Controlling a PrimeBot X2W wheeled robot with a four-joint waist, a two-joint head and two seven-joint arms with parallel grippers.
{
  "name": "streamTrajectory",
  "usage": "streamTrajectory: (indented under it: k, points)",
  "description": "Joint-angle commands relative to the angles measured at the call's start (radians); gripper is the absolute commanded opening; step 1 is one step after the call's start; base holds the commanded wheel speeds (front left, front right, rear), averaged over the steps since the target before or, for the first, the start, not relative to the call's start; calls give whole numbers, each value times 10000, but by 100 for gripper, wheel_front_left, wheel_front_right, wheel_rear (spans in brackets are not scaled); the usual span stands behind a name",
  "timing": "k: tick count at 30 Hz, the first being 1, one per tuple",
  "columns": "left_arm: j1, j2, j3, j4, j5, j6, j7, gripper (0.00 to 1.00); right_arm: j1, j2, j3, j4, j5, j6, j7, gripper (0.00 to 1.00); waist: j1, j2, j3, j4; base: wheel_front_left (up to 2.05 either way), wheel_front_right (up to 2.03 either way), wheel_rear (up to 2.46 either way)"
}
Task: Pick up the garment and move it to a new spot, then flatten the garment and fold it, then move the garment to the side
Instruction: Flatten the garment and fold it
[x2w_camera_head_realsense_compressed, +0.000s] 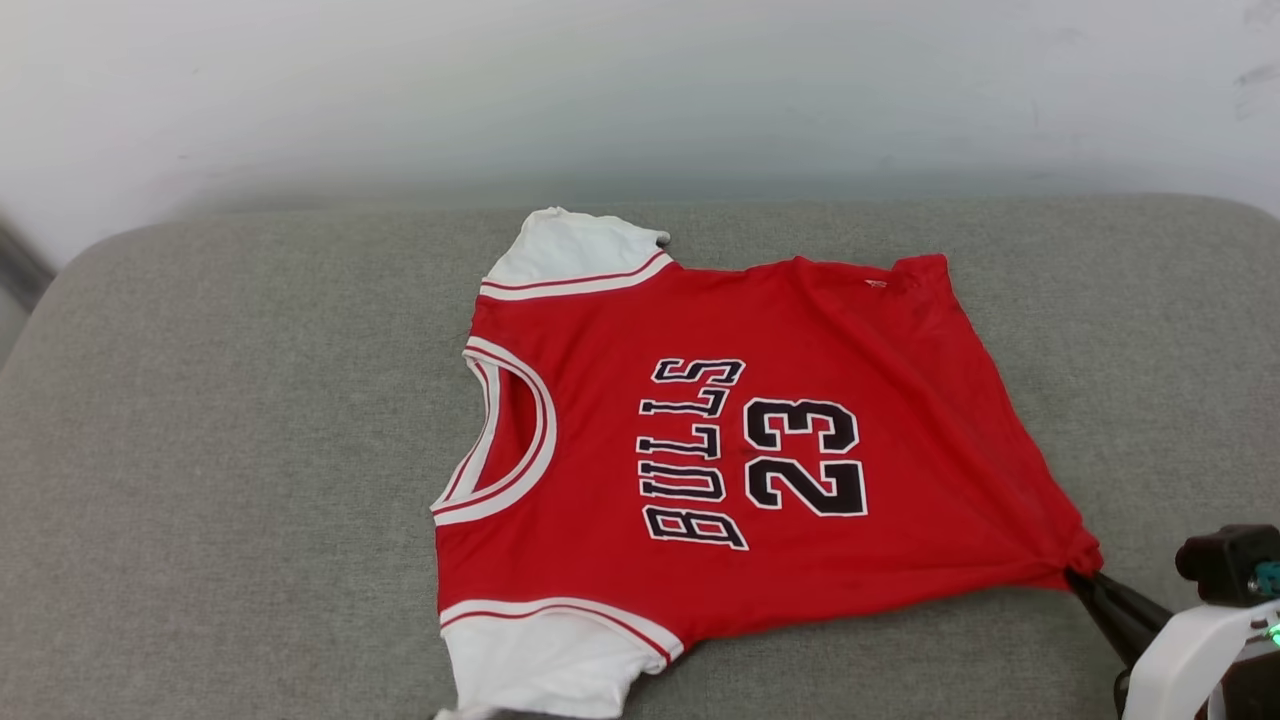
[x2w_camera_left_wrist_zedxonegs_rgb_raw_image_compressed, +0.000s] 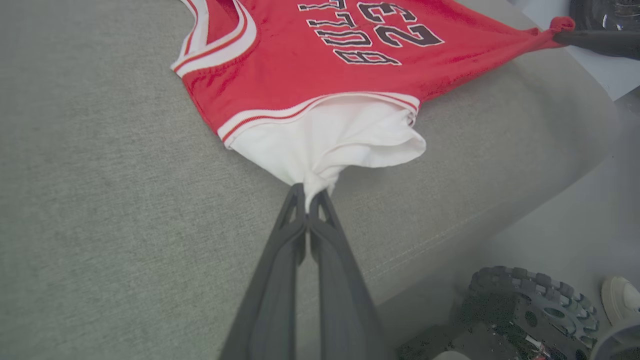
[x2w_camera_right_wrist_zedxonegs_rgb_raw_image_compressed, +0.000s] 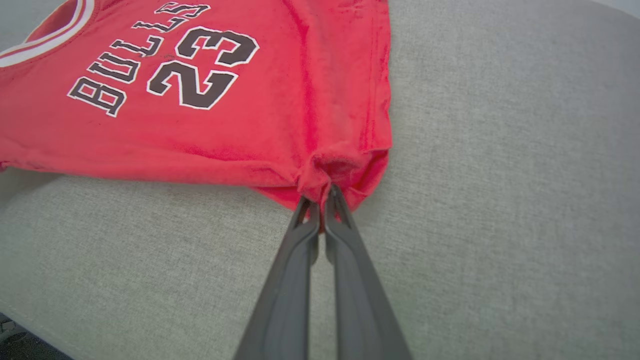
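Grey cushion (x2w_camera_head_realsense_compressed: 200, 480) spans the scene, and the garment (x2w_camera_head_realsense_compressed: 600, 330) lies on it mid-right, print up, collar left, hem right, mostly flat with some pull wrinkles. It looks light, soft and floppy, likely to sag and bunch if lifted by one point, so paired edge points such as a sleeve plus a hem corner seem best. Left gripper (x2w_camera_left_wrist_zedxonegs_rgb_raw_image_compressed: 306, 200) is clamped on the near white sleeve (x2w_camera_left_wrist_zedxonegs_rgb_raw_image_compressed: 340, 140), and right gripper (x2w_camera_right_wrist_zedxonegs_rgb_raw_image_compressed: 322, 197) is clamped on the near right hem corner (x2w_camera_right_wrist_zedxonegs_rgb_raw_image_compressed: 345, 170).
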Motion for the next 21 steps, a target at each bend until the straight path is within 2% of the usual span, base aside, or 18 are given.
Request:
streamTrajectory:
  k: [1, 12, 21]
  points:
    - [13, -6, 163, -207, -44, 131, -121, 0, 333, 171, -207, -289, -30, -7, 30, 0, 3, 0, -67, -37, 0, 0, 0]
    - [-1312, -11, 633, -1098, 110, 132, -489, 0, 601, 642, -1106, -1520, -512, -7, 1071, 0, 3, 0, -56, -274, 0, 0, 0]
    - [-2902, -60, 686, -720, 259, -89, -619, 0, -446, 619, -1312, -1833, -785, -7, 1849, 0, 3, 0, 974, -226, 0, 0, 0]
